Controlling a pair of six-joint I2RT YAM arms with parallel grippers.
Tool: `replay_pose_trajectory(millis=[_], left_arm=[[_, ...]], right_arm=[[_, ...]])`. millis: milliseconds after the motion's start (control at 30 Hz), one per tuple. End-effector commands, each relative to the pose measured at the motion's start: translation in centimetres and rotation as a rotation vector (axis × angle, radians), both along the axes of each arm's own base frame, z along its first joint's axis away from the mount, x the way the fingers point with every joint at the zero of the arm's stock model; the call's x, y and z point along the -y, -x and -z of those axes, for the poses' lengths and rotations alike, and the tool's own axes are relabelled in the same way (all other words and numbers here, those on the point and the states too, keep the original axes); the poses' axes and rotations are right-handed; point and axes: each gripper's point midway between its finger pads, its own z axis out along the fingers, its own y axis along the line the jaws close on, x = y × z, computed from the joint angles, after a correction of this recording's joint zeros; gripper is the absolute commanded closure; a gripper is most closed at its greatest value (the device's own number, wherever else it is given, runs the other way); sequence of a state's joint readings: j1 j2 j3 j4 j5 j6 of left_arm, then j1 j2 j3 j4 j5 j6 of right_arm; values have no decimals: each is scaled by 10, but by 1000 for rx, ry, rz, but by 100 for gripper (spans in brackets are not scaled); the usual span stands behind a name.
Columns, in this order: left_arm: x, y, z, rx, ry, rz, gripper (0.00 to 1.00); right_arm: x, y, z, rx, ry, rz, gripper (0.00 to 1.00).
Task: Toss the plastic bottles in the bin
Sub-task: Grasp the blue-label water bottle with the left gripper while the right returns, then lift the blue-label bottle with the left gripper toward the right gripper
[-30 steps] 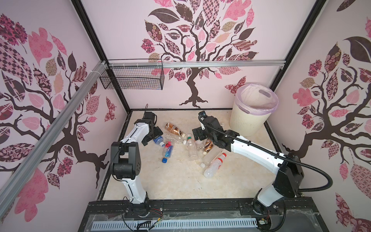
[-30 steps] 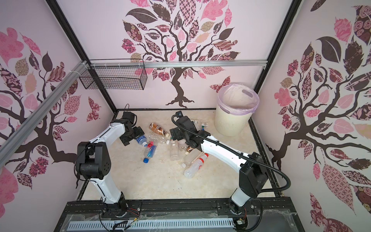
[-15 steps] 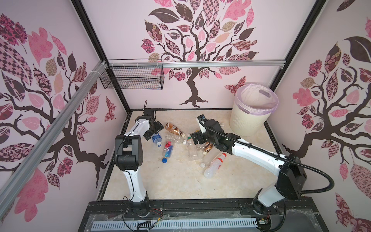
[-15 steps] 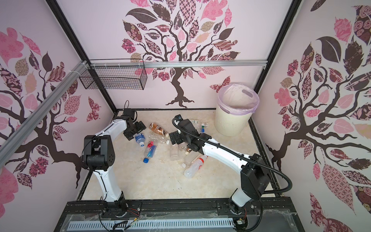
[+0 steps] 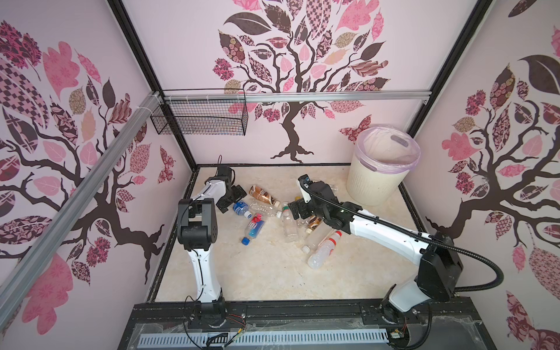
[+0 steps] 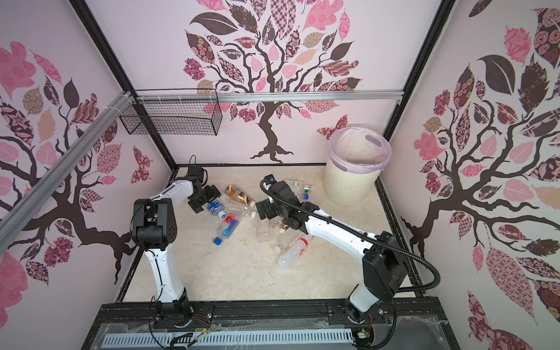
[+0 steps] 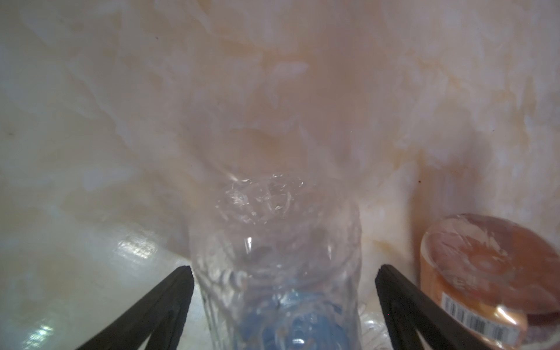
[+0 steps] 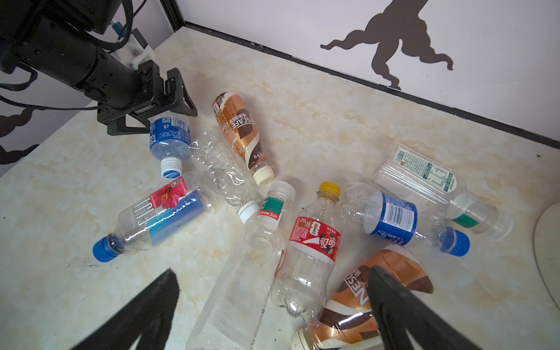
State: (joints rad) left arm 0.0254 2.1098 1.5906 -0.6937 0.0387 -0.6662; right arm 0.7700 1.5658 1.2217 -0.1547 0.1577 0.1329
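1. Many bottles [image 5: 289, 225] lie on their sides on the marble-look table [image 5: 257, 272], most in a loose heap near its middle, a few nearer the bin [image 5: 375, 185]
2. The bin stands upright in the far right corner, a lilac bag [image 5: 394, 168] folded over its rim
3. The left gripper [image 5: 234, 200] is low at the heap's left edge, its jaws spread wide on either side of the bottom end of a blue-labelled bottle [image 8: 170, 136]; they are not closed on it, and the bottle lies on the table
4. A brown-labelled bottle [image 8: 239, 130] lies near it, its bottom end just beside one finger
5. The right gripper [image 8: 271, 283] hangs above the heap's middle, jaws wide apart and holding nothing; under them lie a clear bottle with a green neck band [image 8: 245, 266] and a red-labelled bottle [image 8: 312, 248] with a yellow cap [image 8: 329, 188]
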Motion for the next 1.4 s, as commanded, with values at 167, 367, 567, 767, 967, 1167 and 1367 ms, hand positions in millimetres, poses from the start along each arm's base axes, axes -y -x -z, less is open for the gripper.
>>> replay_pose_trajectory(millis=[167, 367, 567, 767, 967, 1167, 1367], left_arm=[[-1, -11, -5, 33, -7, 2, 18], [-2, -5, -10, 35, -26, 23, 35], [-3, 0, -52, 112, -39, 39, 43], [17, 3, -123, 298, 25, 73, 44], [82, 11, -192, 463, 72, 188, 44], [153, 22, -240, 579, 158, 296, 43], [209, 37, -271, 648, 255, 371, 43]], right_arm=[[-1, 7, -10, -13, -31, -11, 0], [-2, 8, -12, -17, -46, -13, 0], [-5, 9, -17, -25, -81, -15, 1], [-16, 11, -35, -38, -170, -39, 0], [-24, 15, -66, -22, -259, -68, 1], [-15, 20, -106, 14, -355, -66, 1], [-2, 18, -124, 11, -442, -64, 0]])
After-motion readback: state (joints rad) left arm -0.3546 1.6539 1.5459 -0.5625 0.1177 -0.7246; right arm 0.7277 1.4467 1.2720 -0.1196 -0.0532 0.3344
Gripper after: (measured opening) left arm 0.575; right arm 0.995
